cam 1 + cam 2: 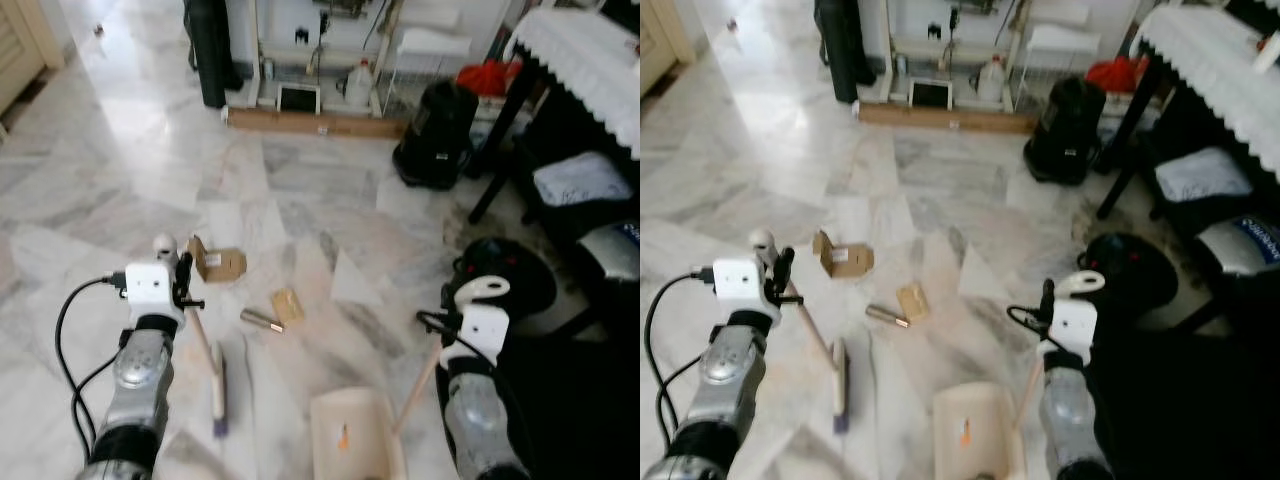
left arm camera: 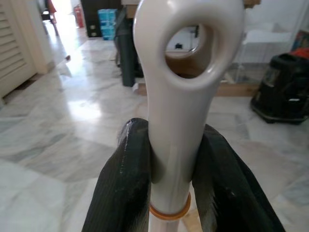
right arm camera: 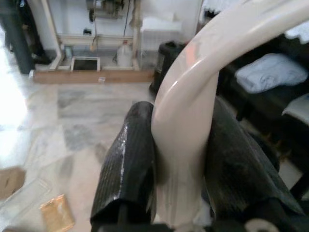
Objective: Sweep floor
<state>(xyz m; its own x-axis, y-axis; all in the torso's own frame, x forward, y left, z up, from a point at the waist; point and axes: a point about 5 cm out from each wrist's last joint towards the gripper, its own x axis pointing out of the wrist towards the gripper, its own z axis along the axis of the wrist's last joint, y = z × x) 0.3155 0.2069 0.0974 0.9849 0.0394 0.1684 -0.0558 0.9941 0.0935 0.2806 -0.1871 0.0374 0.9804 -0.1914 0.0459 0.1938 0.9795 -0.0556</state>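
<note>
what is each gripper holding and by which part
Left gripper grips the broom by its handle top; right gripper grips the dustpan by its handle's top.

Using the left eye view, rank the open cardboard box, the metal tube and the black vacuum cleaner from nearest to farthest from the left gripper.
1. Open cardboard box, on the floor just right of the left gripper.
2. Metal tube, further right on the floor.
3. Black vacuum cleaner, far across the room.

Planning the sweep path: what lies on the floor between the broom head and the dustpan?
Bare marble floor separates the wooden broom head from the beige dustpan, per the left eye view.
</note>
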